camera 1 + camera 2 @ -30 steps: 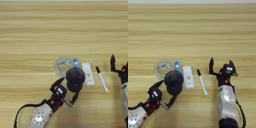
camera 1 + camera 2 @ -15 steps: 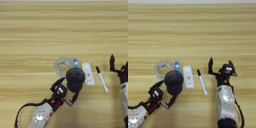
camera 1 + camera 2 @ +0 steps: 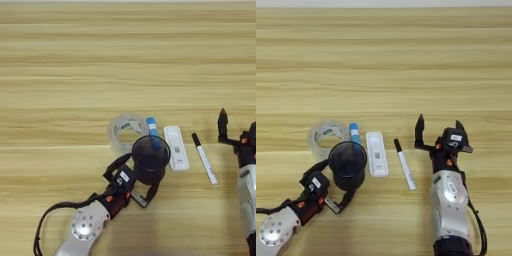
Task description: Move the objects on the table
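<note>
1. Worktop (image 3: 125, 60) of light striped wood fills the frame; all items sit in a cluster in the lower middle.
2. Left claw (image 3: 134, 181), lower left of frame, has its two black fingers on either side of the dark see-through cup (image 3: 150, 160), spread open, not gripping it. Cup stands upright, mouth up.
3. Clear tape roll (image 3: 125, 132) lies flat just up-left of the cup, touching or nearly touching it.
4. Blue tube (image 3: 152, 132) lies between tape roll and white test cassette (image 3: 176, 154); its lower end is seen through the cup.
5. Cassette lies just right of the cup, long axis roughly vertical in frame.
6. White marker (image 3: 205, 159), black cap toward the top, lies right of the cassette, slightly slanted.
7. Right claw (image 3: 438, 134), lower right, fingers spread apart, pointing up-frame, holding nothing, right of the marker.
</note>
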Robot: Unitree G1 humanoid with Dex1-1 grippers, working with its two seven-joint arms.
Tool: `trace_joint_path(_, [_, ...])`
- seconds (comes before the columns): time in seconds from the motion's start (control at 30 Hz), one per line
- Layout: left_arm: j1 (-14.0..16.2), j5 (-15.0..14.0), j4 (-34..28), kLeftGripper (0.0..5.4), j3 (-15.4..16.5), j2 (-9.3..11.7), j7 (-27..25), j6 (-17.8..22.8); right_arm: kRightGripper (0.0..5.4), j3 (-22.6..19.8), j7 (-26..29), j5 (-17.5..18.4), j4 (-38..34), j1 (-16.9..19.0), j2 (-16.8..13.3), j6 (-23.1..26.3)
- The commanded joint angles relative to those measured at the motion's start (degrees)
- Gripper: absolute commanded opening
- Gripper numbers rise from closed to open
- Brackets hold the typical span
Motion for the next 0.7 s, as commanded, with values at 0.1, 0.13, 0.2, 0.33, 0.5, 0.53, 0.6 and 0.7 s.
trace_joint_path(0.1, [-1.34, 0.53, 1.47, 5.4, -0.16, -0.29, 0.01, -0.62, 5.38, 0.33, -0.76, -0.23, -1.29, 0.7, 0.56, 1.12])
trace_joint_path(0.13, [-1.49, 0.54, 1.56, 5.4, -0.23, -0.36, -0.02, -0.6, 5.38, 0.37, -0.8, -0.24, -1.34, 0.74, 0.59, 1.14])
trace_joint_path(0.2, [-1.79, 0.54, 1.79, 5.4, -0.31, -0.48, -0.09, -0.57, 5.38, 0.48, -0.95, -0.27, -1.42, 0.78, 0.64, 1.21])
trace_joint_path(0.33, [-2.56, 0.47, 2.62, 5.4, -0.2, -0.76, -0.25, -0.54, 5.38, 0.69, -1.19, -0.35, -1.5, 0.82, 0.75, 1.23])
trace_joint_path(0.5, [-3.2, 0.45, 3.54, 5.4, -0.17, -1.04, -0.35, -0.63, 5.38, 0.8, -1.29, -0.41, -1.69, 0.9, 0.84, 1.3])
trace_joint_path(0.53, [-3.37, 0.44, 3.79, 5.4, -0.17, -1.14, -0.37, -0.65, 5.38, 0.82, -1.3, -0.42, -1.73, 0.91, 0.84, 1.32])
trace_joint_path(0.6, [-3.78, 0.51, 4.48, 5.4, -0.15, -1.34, -0.31, -0.72, 5.38, 0.84, -1.32, -0.44, -1.77, 0.95, 0.86, 1.33])
trace_joint_path(0.7, [-4.35, 0.53, 5.52, 5.4, -0.05, -1.55, -0.22, -0.92, 5.38, 0.9, -1.38, -0.47, -1.89, 1.03, 0.9, 1.37])
